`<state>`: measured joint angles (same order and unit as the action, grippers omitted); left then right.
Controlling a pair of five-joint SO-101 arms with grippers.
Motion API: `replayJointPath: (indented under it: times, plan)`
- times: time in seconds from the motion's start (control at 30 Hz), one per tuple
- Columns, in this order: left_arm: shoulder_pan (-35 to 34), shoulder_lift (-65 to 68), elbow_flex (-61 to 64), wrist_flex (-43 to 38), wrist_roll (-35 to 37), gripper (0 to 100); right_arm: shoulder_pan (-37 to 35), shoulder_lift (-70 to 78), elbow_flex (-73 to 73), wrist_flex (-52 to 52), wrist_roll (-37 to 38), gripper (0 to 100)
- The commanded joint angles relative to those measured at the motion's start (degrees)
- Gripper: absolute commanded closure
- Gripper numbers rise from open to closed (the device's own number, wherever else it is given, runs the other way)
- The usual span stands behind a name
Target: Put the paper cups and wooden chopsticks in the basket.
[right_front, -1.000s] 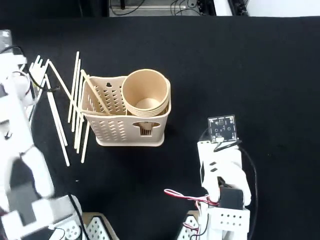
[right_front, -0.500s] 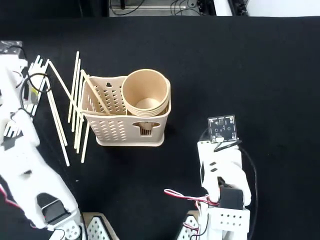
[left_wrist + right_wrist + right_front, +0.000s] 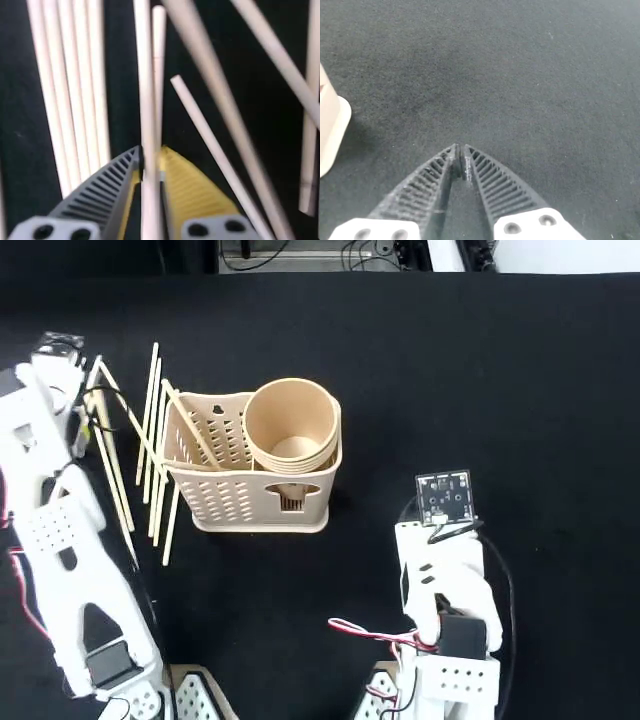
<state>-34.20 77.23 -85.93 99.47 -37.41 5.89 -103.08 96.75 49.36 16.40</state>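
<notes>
Wooden chopstick (image 3: 143, 75) is pinched between the left gripper (image 3: 150, 156) tips, jaws closed on it. Loose chopsticks (image 3: 75, 90) lie just beside the tips on both sides. Risk: a lift drags a neighbour along, or the stick pivots in that narrow pinch. Long axis runs in line with the jaws, pointing straight ahead past the tips. Right gripper (image 3: 459, 162) closed, empty.

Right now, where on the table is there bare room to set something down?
Free: the black table right of the basket, out to its far and right edges, and the patch between the basket and the right arm. Crowded: left of the basket, where chopsticks lie loose and the left tool grips one.
</notes>
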Motion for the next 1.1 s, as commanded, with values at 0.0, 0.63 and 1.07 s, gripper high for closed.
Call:
replayJointPath:
  times: [0.0, 0.63, 1.07]
  plan:
    - [-1.5, 5.0, -9.5, 1.4, 0.7, 97, 0.8, -0.2, 0.0, -0.6, 0.1, 97.2]
    - [-1.7, -5.6, -8.7, 1.7, 13.0, 97, 0.8, -0.2, 0.0, -0.6, 0.1, 97.2]
    - [-0.6, -33.0, 32.7, 1.3, 20.8, 97, 0.8, -0.2, 0.0, -0.8, 0.1, 97.2]
